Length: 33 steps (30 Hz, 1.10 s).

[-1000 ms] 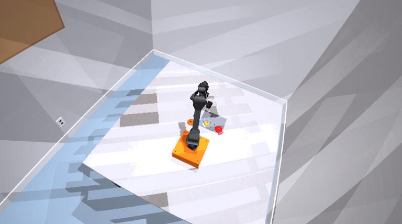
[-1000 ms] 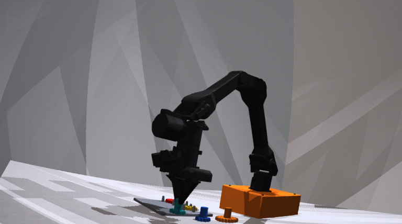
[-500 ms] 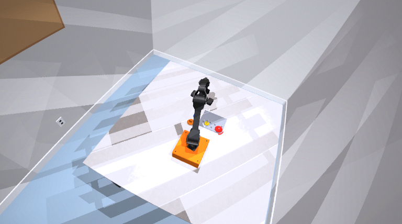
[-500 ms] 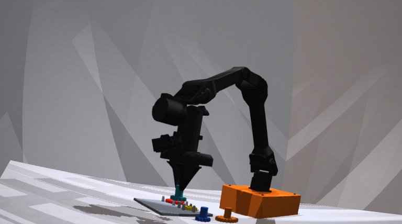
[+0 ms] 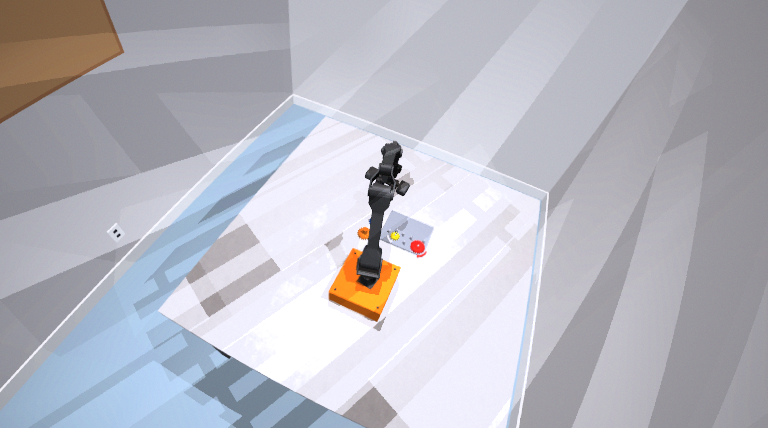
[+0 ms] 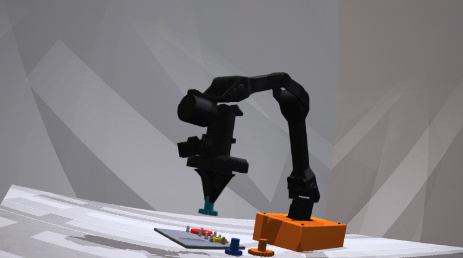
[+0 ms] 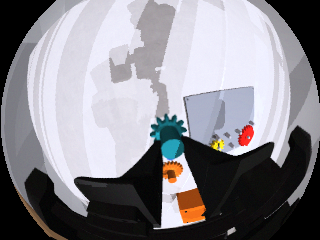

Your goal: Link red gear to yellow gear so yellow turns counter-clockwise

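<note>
My gripper (image 6: 209, 200) (image 7: 171, 142) is shut on the handle of the teal gear (image 6: 208, 211) (image 7: 167, 127) and holds it upright, well above the table. The grey board (image 5: 408, 221) (image 6: 191, 243) (image 7: 202, 107) lies beside and below it, with several bare pegs. The red gear (image 5: 415, 246) (image 6: 196, 231) (image 7: 246, 135) and the yellow gear (image 5: 395, 237) (image 6: 219, 240) (image 7: 217, 145) sit on it apart. The orange gear (image 5: 363, 233) (image 6: 261, 252) (image 7: 172, 169) stands on the table. The blue gear (image 6: 234, 251) stands between it and the board; the wrist view mostly hides it behind the teal gear's handle.
The orange base block (image 5: 362, 298) (image 6: 280, 234) (image 7: 191, 200) of the arm stands close to the board and the orange gear. In the top view the arm hides the held gear and most of the blue gear.
</note>
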Each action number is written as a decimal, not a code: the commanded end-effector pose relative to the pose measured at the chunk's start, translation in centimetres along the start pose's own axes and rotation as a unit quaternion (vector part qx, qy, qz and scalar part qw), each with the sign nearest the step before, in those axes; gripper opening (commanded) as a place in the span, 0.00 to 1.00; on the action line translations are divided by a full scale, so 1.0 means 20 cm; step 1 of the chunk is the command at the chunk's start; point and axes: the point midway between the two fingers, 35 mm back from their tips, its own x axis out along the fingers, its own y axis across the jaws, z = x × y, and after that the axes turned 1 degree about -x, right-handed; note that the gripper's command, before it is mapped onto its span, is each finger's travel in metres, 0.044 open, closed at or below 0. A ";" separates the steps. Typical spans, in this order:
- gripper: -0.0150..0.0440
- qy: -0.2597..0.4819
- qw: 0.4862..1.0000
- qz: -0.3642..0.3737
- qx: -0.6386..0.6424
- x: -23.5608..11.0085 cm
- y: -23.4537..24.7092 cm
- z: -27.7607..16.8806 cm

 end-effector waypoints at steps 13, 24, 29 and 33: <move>0.25 0.005 1.000 0.004 -0.009 -0.22 0.00 -0.03; 0.25 0.006 1.000 0.003 -0.009 -0.21 -0.08 -0.04; 0.25 0.006 1.000 0.003 -0.009 -0.19 -0.14 -0.04; 0.25 0.006 1.000 0.002 -0.009 -0.17 -0.19 -0.04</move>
